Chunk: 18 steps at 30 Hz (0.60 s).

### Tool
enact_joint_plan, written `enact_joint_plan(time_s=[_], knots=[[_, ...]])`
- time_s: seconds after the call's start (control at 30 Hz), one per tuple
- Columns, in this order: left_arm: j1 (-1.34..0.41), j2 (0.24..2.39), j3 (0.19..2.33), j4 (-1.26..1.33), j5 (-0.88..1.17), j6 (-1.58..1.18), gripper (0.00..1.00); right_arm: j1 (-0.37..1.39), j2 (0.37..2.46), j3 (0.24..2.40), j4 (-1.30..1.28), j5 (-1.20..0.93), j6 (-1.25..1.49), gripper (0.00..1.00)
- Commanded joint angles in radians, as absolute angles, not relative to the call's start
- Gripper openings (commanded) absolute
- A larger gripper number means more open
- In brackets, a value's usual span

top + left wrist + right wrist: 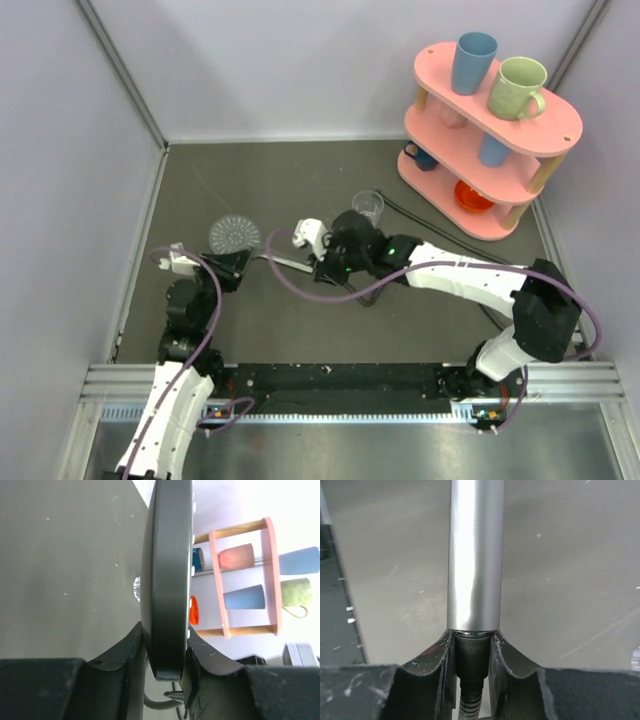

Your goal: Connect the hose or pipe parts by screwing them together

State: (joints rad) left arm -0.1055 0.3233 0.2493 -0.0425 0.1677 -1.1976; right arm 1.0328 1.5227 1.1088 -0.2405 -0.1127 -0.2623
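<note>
**Inspector:** Left side, state of the jaws?

**Arm:** My left gripper point(165, 637) is clamped tight across the rim of the hand shower point(167, 570). Both fingers point(125, 652) press on the dark edge of the round head.

**Inspector:** Right side?

**Arm:** My right gripper point(471, 642) is drawn in narrow on the dark end fitting point(471, 652) of the hose point(470, 702), with a finger against each side. The fitting butts up to the end of the silver handle point(475, 555), in line with it. I cannot tell whether any thread is engaged.

**Inspector:** Location of the parts?

**Arm:** From above, the shower sits over the left middle of the grey table point(300, 190). Its perforated face is up at my left jaws, and the handle runs right to my right jaws. My two grippers are near each other. A dark run of hose lies on the table just right of a clear glass cup point(368, 205). A pink rack point(545, 105) of mugs stands in the far right corner, well apart from the shower.
</note>
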Motion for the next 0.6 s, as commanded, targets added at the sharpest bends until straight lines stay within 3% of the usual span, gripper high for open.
enact_joint_plan(time_s=[0.0,0.17,0.23,0.3,0.37,0.43,0.47,0.57], knots=[[-0.110,0.366,0.088,0.497,0.322,-1.201,0.00,0.887,1.450,1.157,-0.150,-0.711,-0.060,0.00],[-0.110,0.501,0.097,0.621,0.397,-1.164,0.00,0.812,1.445,1.129,-0.158,-0.776,-0.035,0.00],[-0.112,0.550,0.098,0.643,0.396,-1.173,0.00,0.807,1.436,1.115,-0.160,-0.724,-0.031,0.06],[-0.110,0.578,0.107,0.649,0.390,-1.163,0.00,0.805,1.404,1.101,-0.167,-0.661,-0.044,0.28],[-0.110,0.620,0.118,0.646,0.380,-1.151,0.00,0.805,1.359,1.072,-0.179,-0.548,-0.057,0.58],[-0.110,0.664,0.126,0.634,0.368,-1.132,0.00,0.804,1.332,1.055,-0.210,-0.452,-0.072,0.77],[-0.113,0.681,0.135,0.632,0.364,-1.126,0.00,0.804,1.319,1.055,-0.230,-0.421,-0.074,0.96],[-0.115,0.761,0.169,0.608,0.347,-1.101,0.00,0.804,1.276,1.066,-0.319,-0.341,-0.091,0.99]])
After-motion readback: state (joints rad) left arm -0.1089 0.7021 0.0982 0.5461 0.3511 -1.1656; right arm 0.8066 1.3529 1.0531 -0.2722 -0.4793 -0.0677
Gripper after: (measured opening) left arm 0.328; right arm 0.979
